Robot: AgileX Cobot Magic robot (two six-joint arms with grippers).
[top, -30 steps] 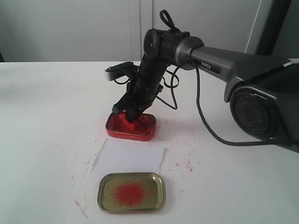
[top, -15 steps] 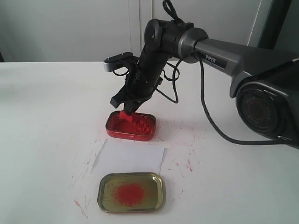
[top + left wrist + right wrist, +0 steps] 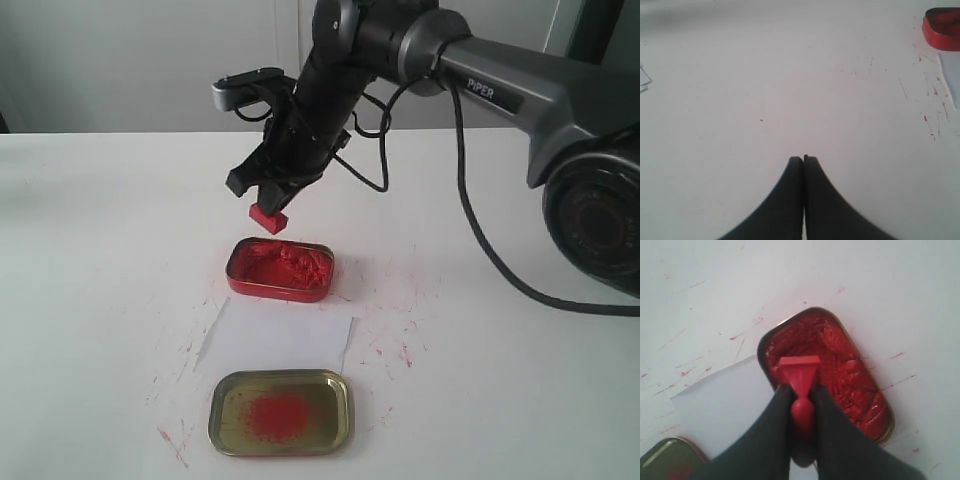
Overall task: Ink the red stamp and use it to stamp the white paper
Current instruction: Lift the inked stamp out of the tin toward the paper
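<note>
The white desk (image 3: 100,250) is smooth and matte, flecked with thin red ink streaks around the things in the middle. One dark grey arm (image 3: 520,90), glossy and rounded, with a loose black cable, reaches in from the right of the exterior view.

One white paper (image 3: 280,338), a thin flat rectangle, lies between the two tin pieces. Its near edge is just beside the lid and its far edge just beside the tin. The gold-coloured tin lid (image 3: 281,412) is a shallow rounded rectangle of shiny metal with a powdery red smear at its centre. The red ink tin (image 3: 280,270) has the same shape and is filled with lumpy, wet-looking red paste.

The single red stamp (image 3: 268,218), smooth plastic with a square base and a narrower knob, hangs in the air above the tin's far edge, clear of the paste. Only the right wrist view shows the grip: the two black right fingers (image 3: 772,425) pinch the knob, base outward. Only the left wrist view shows the left fingers (image 3: 785,200), pressed together over bare desk, with the tin well apart.
</note>
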